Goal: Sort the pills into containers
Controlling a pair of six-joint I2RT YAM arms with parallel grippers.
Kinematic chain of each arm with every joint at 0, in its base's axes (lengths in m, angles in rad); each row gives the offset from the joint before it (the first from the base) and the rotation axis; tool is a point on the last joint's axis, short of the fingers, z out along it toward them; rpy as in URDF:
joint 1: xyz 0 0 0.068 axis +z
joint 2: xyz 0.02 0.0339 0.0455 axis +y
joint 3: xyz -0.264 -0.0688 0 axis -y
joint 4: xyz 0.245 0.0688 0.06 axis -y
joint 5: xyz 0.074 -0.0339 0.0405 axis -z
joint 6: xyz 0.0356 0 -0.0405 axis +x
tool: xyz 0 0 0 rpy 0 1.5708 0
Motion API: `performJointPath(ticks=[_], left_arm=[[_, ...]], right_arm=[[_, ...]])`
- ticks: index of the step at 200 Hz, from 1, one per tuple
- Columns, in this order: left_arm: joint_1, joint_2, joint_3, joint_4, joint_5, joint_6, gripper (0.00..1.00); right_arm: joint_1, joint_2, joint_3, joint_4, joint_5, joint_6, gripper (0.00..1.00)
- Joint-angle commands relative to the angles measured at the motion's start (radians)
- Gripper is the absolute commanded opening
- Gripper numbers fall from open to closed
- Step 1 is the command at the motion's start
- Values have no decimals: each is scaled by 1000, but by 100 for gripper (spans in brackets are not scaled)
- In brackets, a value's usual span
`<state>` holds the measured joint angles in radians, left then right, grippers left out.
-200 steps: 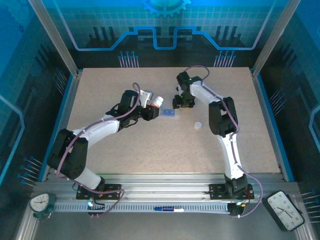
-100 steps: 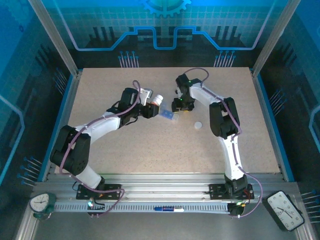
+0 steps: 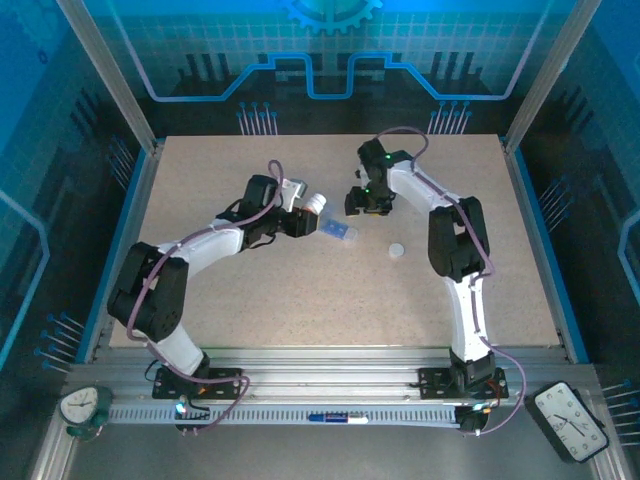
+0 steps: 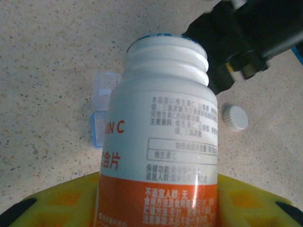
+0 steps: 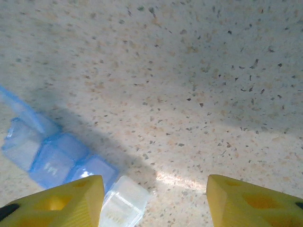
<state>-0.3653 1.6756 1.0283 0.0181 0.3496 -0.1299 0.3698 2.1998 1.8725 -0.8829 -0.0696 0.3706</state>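
Counter (image 3: 250,310): a speckled beige surface inside a blue-lit enclosure with an aluminium frame, with both arms bolted at its near edge.
Pill box (image 3: 338,231): a small, flat, translucent blue rectangular box lying on the counter near the middle, between the two hands. The right wrist view (image 5: 52,158) shows its compartments (image 5: 47,165) in a row, with a blue lid flap standing up at the far left end. What the compartments hold is too blurred to tell.
Bottle (image 4: 161,137): a white plastic pill bottle with an orange lower label band and printed text. Its threaded neck is uncapped. In the top view (image 3: 312,204) it is tipped over, mouth towards the far right, just beside the pill box.
Left hand (image 3: 298,218): clamped on the bottle's lower body, with yellow fingers (image 4: 57,203) on either side of the orange band.
Right hand (image 3: 362,205): hangs just beyond the pill box. Its yellow fingers (image 5: 246,198) stand apart with the clear end of the pill box showing between them, and it grips nothing.
Cap (image 3: 397,250): a small round white ribbed lid lying loose on the counter to the right of the pill box. It also appears in the left wrist view (image 4: 235,117).
Clocks: one at each near corner below the rail, a round one (image 3: 82,405) and a black-framed one (image 3: 570,420).
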Motion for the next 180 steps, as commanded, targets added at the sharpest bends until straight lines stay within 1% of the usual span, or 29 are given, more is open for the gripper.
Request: performJointPath(ticks=[1, 55, 135, 180], left_arm=[[4, 19, 45, -43, 35, 25, 0], [4, 54, 70, -109, 31, 40, 0], [3, 97, 116, -238, 8, 88, 0], [4, 137, 180, -322, -2, 114, 0]], right_arm=[[-6, -64, -45, 30, -38, 7, 61], [6, -89, -118, 57, -109, -48, 61], [31, -58, -144, 72, -110, -63, 60], [32, -38, -141, 75, -104, -64, 60]])
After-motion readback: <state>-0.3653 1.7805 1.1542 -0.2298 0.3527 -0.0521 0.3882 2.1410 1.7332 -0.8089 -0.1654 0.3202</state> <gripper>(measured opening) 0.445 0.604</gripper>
